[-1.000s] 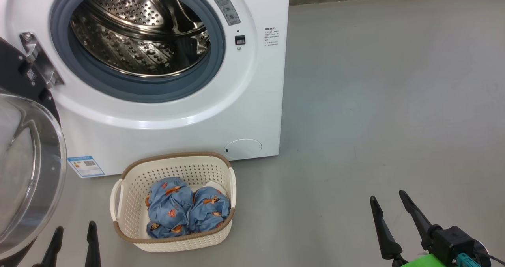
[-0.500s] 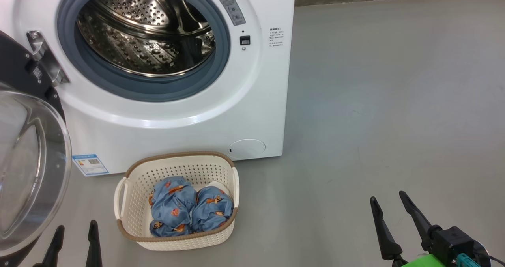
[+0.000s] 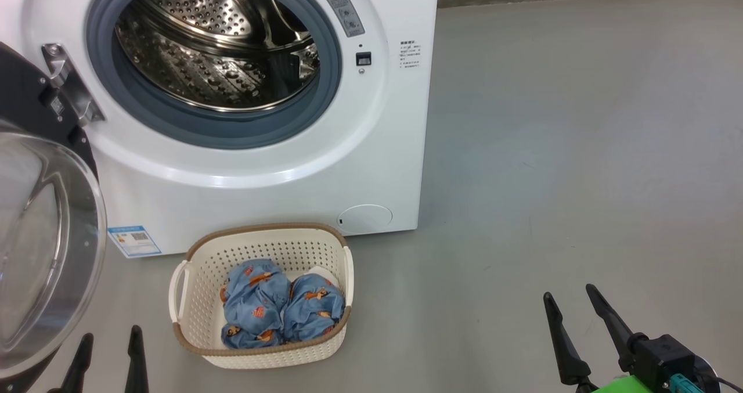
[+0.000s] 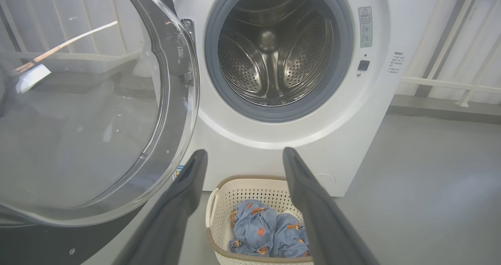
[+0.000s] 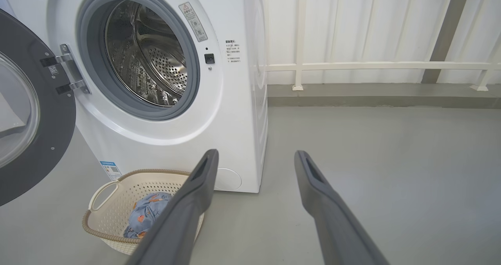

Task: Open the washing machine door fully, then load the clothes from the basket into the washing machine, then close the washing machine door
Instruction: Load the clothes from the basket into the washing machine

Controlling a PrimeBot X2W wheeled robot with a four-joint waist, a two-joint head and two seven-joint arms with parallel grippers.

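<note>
Head view: washing machine door [image 3: 52,253] swung wide at left, drum [image 3: 215,50] bare; clothes [image 3: 281,312] bundled in basket [image 3: 264,227] on floor [image 3: 551,149] before washing machine [image 3: 261,190]. Left tool [image 3: 111,335], right tool [image 3: 569,293] both spread, empty, low.
Left wrist view: basket framed between fingers [image 4: 180,202], below drum. Best bet: move forward to the basket first, then pinch one bundle's crown.
Right wrist view: basket lower left, right tool well apart from it.

The big white washing machine [image 3: 267,190] at upper left has a smooth, glossy front; its perforated steel drum [image 3: 215,56] shines inside a matt grey rubber gasket [image 3: 232,134]. At the left edge, the round door [image 3: 46,253] has a bowl of clear, reflective glass. The cream perforated plastic basket [image 3: 197,300] holds soft, crumpled light blue cloth bundles [image 3: 281,312].
</note>
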